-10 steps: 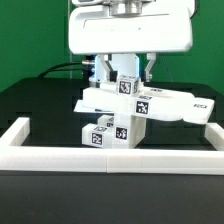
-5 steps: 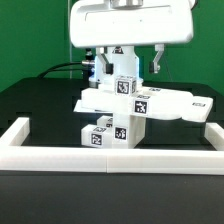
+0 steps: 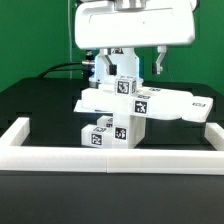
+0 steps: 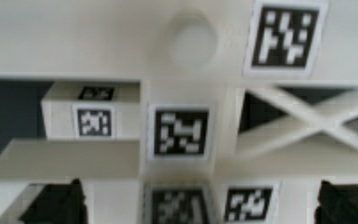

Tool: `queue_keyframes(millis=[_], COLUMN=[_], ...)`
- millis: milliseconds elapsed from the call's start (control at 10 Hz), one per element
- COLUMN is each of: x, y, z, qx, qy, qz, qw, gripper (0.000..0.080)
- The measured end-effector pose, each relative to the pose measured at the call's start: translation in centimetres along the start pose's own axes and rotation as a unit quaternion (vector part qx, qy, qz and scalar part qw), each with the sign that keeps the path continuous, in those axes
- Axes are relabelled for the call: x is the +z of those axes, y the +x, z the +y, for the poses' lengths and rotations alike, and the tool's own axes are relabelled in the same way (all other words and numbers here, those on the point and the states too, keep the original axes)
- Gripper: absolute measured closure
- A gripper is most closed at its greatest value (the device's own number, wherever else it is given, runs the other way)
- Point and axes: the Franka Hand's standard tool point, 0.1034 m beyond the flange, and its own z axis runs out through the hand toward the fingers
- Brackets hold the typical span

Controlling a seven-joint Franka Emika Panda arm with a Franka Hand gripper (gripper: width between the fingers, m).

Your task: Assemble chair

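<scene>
The tool (image 3: 130,68) is hovering released above the chair (image 3: 125,108); descending off-centre risks toppling it.

Gripper (image 3: 130,68) fingertips in view above chair assembly (image 3: 125,110); jaws wide open. Arm cut off by exterior view's upper edge. Wrist view blurred, chair parts cropped at edges, fingers dark at the bottom corners.
</scene>
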Motion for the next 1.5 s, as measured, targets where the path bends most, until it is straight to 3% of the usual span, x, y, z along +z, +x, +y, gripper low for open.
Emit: queue_keyframes(millis=[300,600,700,800,900,1400,1500], x=[0.3,0.5,0.7,0.8,0.7,1.4,1.5], y=[-2.4,-2.4,-3.6,-5.8,-6.8,-8.2,-9.8], z=[-0.1,-0.1,0.0,0.0,0.0,-0.5,-0.8], qx=[-0.001,-0.002,-0.003,-0.007,-0.005,0.001,-0.004], qy=[0.0,-0.001,-0.002,-0.003,-0.002,-0.003,-0.004], qz=[-0.008,-0.007,-0.006,-0.017,-0.021,-0.015,-0.014], qw=[1.0,1.0,1.0,1.0,1.0,1.0,1.0], gripper=[0.0151,0.0151,0.0151,0.0151,0.0151,0.0151,0.0151])
